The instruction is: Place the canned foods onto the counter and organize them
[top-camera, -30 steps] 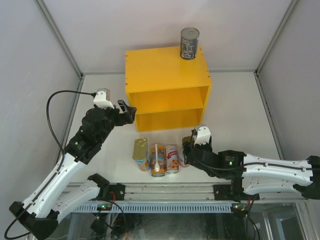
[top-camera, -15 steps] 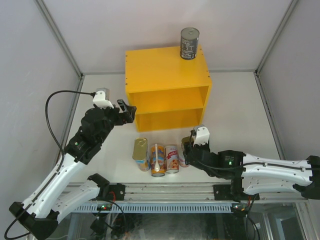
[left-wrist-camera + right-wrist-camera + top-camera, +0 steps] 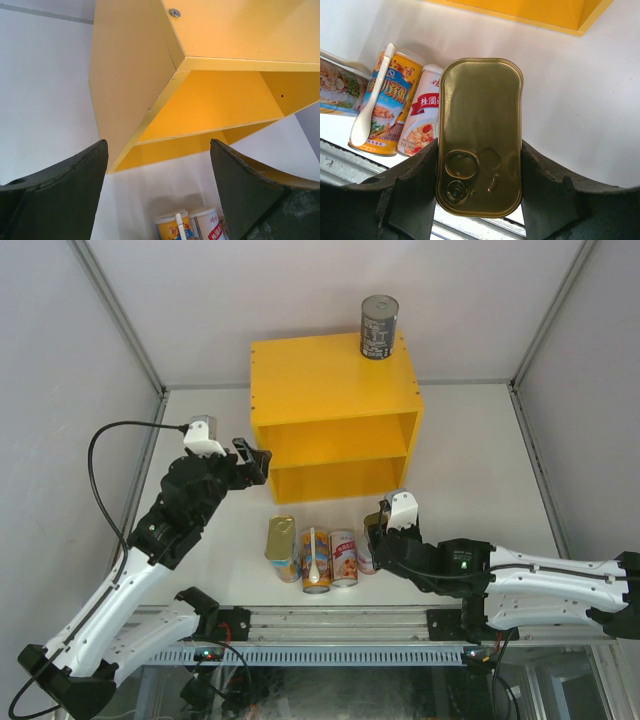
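Observation:
The yellow counter [image 3: 330, 390] stands at the back of the table, with a dark grey can [image 3: 379, 328] upright on its top right corner. My right gripper [image 3: 374, 531] is low in front of it, shut on a flat gold-lidded tin [image 3: 480, 135]. On the table to its left are a white-red can [image 3: 343, 558], an orange-blue can with a white spoon [image 3: 315, 562], and another gold-lidded tin [image 3: 280, 537] standing beside a can. My left gripper [image 3: 253, 462] is open and empty by the counter's left front corner [image 3: 150, 107].
Grey walls close in the table on the left, back and right. The metal rail [image 3: 330, 620] with the arm bases runs along the near edge. A black cable [image 3: 110, 455] loops off the left arm.
My left gripper has barely moved. My right gripper has barely moved and has just closed on the tin.

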Tool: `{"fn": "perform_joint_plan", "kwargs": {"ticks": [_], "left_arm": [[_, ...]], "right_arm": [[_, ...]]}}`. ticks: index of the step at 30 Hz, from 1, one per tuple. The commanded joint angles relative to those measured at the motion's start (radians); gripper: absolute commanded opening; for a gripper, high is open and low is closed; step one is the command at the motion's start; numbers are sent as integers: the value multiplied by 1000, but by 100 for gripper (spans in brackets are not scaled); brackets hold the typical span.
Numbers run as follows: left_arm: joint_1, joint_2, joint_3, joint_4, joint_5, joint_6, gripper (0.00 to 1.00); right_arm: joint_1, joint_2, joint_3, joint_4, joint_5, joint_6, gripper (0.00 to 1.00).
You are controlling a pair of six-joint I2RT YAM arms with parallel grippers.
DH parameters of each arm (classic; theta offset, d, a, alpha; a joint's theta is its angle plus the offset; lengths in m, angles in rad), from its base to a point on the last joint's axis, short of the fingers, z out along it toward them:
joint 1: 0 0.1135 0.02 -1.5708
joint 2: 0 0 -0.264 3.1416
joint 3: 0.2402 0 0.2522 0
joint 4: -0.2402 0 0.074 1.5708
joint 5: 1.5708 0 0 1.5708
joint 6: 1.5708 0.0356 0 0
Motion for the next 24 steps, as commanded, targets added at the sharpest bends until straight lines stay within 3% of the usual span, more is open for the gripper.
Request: {"fn": "perform_joint_plan", "kwargs": {"ticks": [1, 16, 24], "left_arm": [[-6, -23, -3, 47, -15, 3, 86], [-5, -57, -13, 51, -18, 9, 86], [-5, -65, -13, 52, -14, 26, 86]], "right_arm": [[7, -21, 82, 26, 39, -33, 0], [23, -31, 162, -18, 74, -52, 0], [39, -9, 322, -67, 131, -110, 0]]}}
